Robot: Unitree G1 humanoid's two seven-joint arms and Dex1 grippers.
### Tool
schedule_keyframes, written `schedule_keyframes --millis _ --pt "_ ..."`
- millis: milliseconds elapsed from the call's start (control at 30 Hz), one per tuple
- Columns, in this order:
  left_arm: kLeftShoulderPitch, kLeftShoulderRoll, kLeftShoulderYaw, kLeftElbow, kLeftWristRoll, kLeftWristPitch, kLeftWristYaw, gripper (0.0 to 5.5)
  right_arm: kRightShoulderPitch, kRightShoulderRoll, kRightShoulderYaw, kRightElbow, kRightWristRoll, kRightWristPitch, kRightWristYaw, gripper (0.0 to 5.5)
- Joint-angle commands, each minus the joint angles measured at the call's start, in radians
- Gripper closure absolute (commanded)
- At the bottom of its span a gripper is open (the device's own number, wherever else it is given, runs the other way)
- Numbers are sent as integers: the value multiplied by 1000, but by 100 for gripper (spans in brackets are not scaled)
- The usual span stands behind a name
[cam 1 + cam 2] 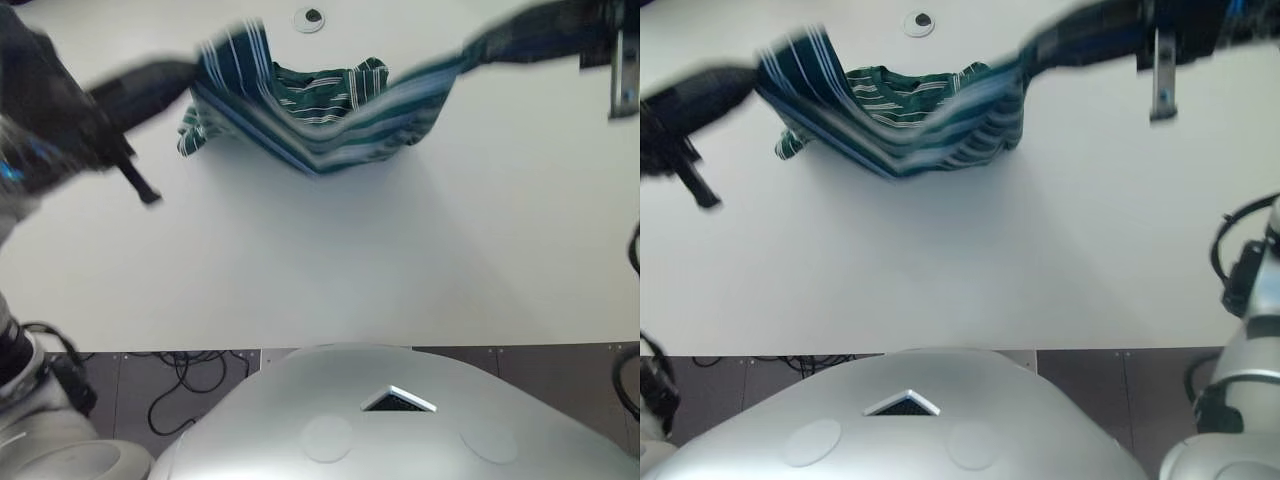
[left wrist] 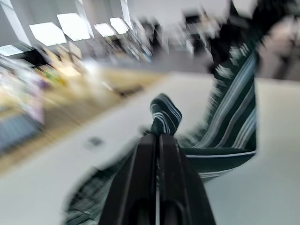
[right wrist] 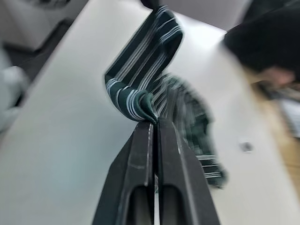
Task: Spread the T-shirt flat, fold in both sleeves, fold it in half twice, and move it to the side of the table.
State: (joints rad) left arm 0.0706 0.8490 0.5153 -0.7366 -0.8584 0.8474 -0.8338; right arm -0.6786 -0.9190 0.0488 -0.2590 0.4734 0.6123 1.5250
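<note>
Over the white table (image 1: 400, 262), my left fingers (image 2: 145, 161) and right fingers (image 3: 142, 152) each clamp a fold of the T-shirt (image 1: 320, 120), which seems partly lifted.

The green striped T-shirt (image 1: 910, 140) hangs in a sagging band over the far part of the white table (image 1: 960, 270). Its 2 raised ends meet the left gripper (image 1: 752, 78) on the left and the right gripper (image 1: 1030, 48) on the right. A round grommet (image 1: 920, 22) sits just beyond it.
</note>
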Motion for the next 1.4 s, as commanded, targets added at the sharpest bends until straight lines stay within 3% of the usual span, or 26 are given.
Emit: schedule_keyframes --millis 33,300,433,633,767,833,933,1033,1167,1300,1400 --pt "218 81 -12 -96 59 -9 -102 549 156 -90 49 -152 16 7 45 550" --pt "599 165 -177 -55 399 -227 -231 549 567 -239 206 -306 -197 -201 13 550" --pt "680 184 -306 41 572 -360 -235 519 694 -186 270 -299 -281 -236 -106 550" --pt "674 187 -308 110 598 -411 -264 430 765 -173 239 -339 -250 -194 -201 451" --pt "567 151 -149 186 456 -375 -293 430 789 -210 98 -414 -63 -79 -176 451" --pt "466 120 -66 219 319 -315 -283 430 694 -190 11 -381 91 14 -169 451" --pt "250 41 -29 287 127 -211 -171 430 410 -42 -80 -194 288 173 -301 451" --pt "94 -48 -190 318 204 -162 16 458 219 165 -77 12 264 240 -562 481" --pt "-35 -172 -416 371 409 -190 231 519 196 332 65 162 72 177 -775 548" --pt "-99 -218 -549 446 578 -222 338 549 257 357 221 257 -133 50 -815 550" --pt "-129 -243 -577 507 647 -243 379 549 282 353 222 278 -174 12 -805 550"
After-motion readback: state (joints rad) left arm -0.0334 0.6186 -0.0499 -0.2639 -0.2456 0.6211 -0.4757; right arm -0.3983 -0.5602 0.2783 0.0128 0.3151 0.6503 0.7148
